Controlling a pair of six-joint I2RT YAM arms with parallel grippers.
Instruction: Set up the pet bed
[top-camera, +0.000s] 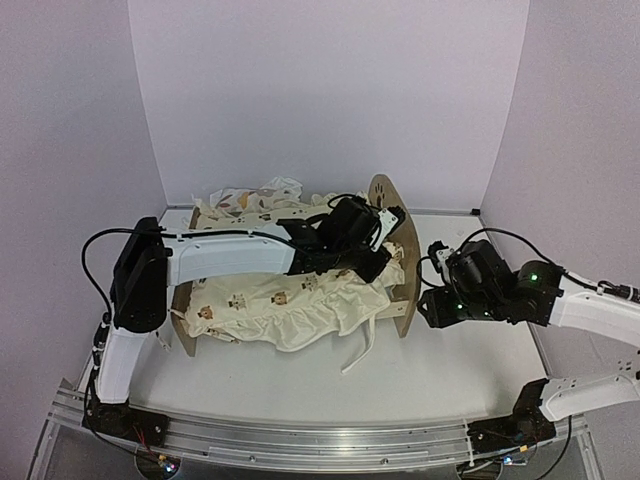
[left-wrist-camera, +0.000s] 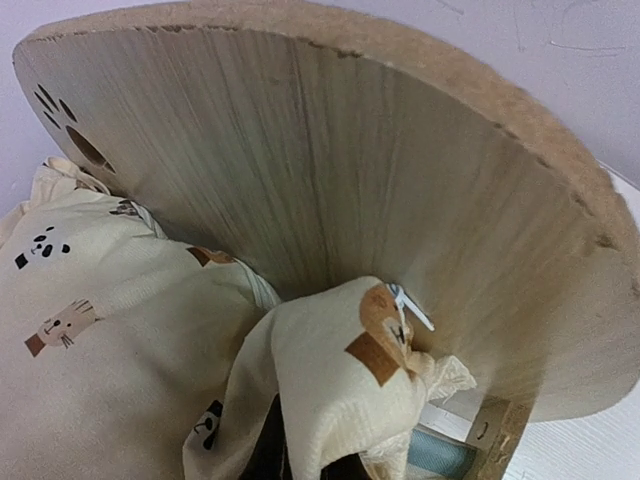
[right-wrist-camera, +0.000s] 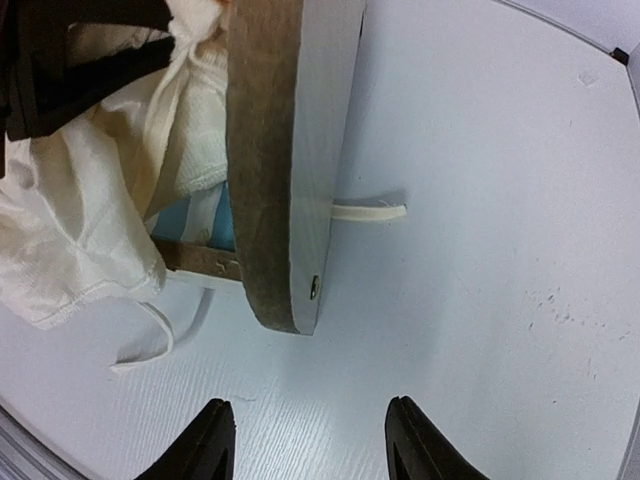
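Bedding fills the pet bed (top-camera: 385, 192), which stands mid-tabletop (top-camera: 450, 380) with its taller rounded end board toward the right arm; a cream quilt (top-camera: 290, 300) printed with animal faces lies in the frame and spills over the near rail; blue striped base fabric (right-wrist-camera: 200, 215) shows beneath it by the board's foot; the left hand (top-camera: 380, 255) is clamped on a bunched corner of quilt, right against the board's inner face; the right hand (right-wrist-camera: 305, 440) hovers empty, fingers spread, just outside the same board; a leaf-print pillow (top-camera: 250, 200) sits behind the bed; a cream tie (right-wrist-camera: 370, 210) trails on the tabletop.
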